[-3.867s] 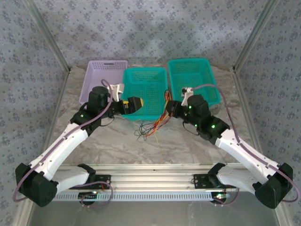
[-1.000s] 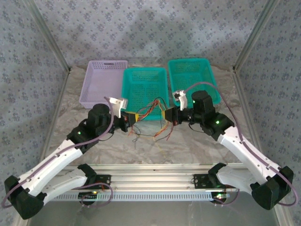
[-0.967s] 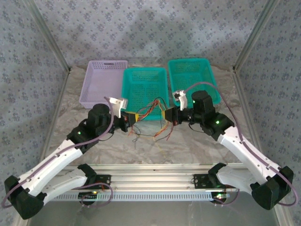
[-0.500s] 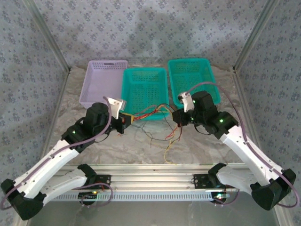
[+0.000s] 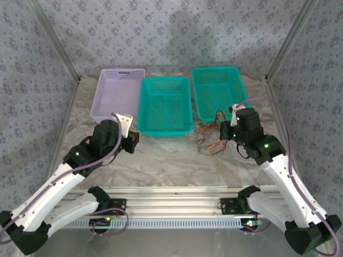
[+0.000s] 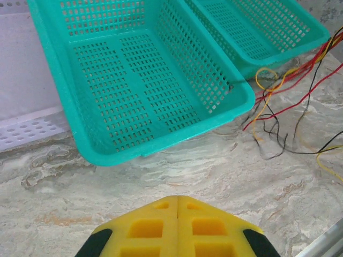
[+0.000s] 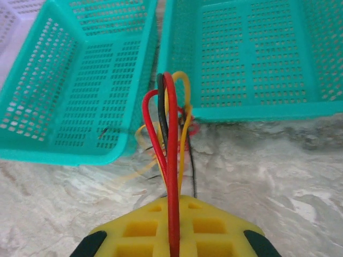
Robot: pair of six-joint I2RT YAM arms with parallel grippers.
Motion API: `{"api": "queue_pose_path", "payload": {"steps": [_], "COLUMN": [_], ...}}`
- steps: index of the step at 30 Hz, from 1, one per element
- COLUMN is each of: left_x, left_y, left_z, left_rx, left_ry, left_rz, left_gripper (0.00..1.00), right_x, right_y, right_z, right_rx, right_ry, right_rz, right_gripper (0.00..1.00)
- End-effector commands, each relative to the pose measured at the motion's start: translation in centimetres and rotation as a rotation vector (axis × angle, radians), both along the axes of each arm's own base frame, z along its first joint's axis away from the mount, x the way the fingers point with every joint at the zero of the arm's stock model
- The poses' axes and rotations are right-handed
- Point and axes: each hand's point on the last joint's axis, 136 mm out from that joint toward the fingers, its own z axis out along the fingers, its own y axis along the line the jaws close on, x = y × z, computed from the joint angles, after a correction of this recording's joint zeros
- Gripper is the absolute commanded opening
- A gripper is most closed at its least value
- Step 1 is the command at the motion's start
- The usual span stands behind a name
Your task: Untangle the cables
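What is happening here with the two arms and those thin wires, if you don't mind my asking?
The right arm's fingers are shut on a bunch of thin cables, red, black and yellow-orange, held up in front of the two teal baskets, with loose ends trailing on the marbled table. The left arm's fingers are shut on nothing, hovering over the table near the middle basket. The cables look bunched, so the untangling isn't done.

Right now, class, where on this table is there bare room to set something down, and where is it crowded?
Free: the marbled tabletop between the middle teal perforated plastic basket and the near aluminium rail. Crowded: by that basket's right front corner, where the thin red, yellow and black wires hang and trail.
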Motion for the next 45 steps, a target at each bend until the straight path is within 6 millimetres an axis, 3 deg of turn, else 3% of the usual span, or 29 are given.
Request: {"api": "queue_pose_path", "payload": {"steps": [1, 4, 5, 6, 8, 9, 11, 16, 20, 29, 34, 37, 41, 43, 45], "left_x": [0.2, -0.2, -0.3, -0.4, -0.5, -0.5, -0.6, -0.9, -1.1, -1.6, -1.8, -1.8, -1.8, -1.8, -1.7], "left_y": [0.6, -1.0, -1.6, -2.3, -3.6, -4.2, -5.4, -8.3, -10.3, -12.9, -13.9, -14.3, -14.1, -13.5, -12.2], "left_z": [1.4, 2.2, 2.5, 3.0, 3.9, 4.3, 4.9, 5.3, 4.4, 2.9, 1.9, 1.8, 1.5, 1.3, 0.8], "left_rx": [-0.02, -0.11, -0.153, -0.203, -0.297, -0.343, -0.41, -0.519, -0.502, -0.502, -0.497, -0.5, -0.481, -0.447, -0.382], "left_ry": [-0.039, -0.034, -0.028, -0.028, -0.032, -0.034, -0.04, -0.018, 0.001, 0.05, 0.074, 0.079, 0.078, 0.068, 0.064], "left_rz": [0.027, -0.028, -0.041, -0.065, -0.099, -0.118, -0.161, -0.266, -0.321, -0.4, -0.428, -0.44, -0.433, -0.416, -0.373], "left_gripper": [0.0, 0.02, 0.19, 0.44, 0.83, 0.94, 1.0, 1.0, 1.0, 0.99, 0.92, 0.79, 0.48, 0.28, 0.01], "right_x": [-0.6, -2.3, -3.2, -3.9, -5.1, -5.7, -6.4, -7.8, -8.7, -9.5, -9.8, -9.7, -8.6, -6.9, -5.1], "right_y": [3.3, 6.4, 7.5, 8.3, 9.5, 9.9, 10.6, 11.9, 12.7, 13.7, 14.1, 14.2, 13.6, 12.4, 10.7], "right_z": [2.5, 4.4, 5.0, 5.5, 6.5, 6.8, 7.4, 8.6, 9.3, 9.6, 9.9, 9.9, 9.5, 8.5, 6.9], "right_rx": [0.157, 0.277, 0.309, 0.342, 0.391, 0.41, 0.434, 0.497, 0.508, 0.519, 0.523, 0.521, 0.469, 0.394, 0.304], "right_ry": [-0.076, -0.116, -0.13, -0.138, -0.148, -0.151, -0.157, -0.162, -0.163, -0.161, -0.164, -0.163, -0.176, -0.17, -0.143], "right_rz": [0.146, 0.338, 0.419, 0.475, 0.569, 0.61, 0.661, 0.77, 0.835, 0.887, 0.904, 0.905, 0.825, 0.705, 0.562], "right_gripper": [0.0, 0.0, 0.0, 0.0, 0.0, 0.0, 0.0, 0.0, 0.0, 0.0, 0.0, 0.0, 0.0, 0.0, 0.0]}}
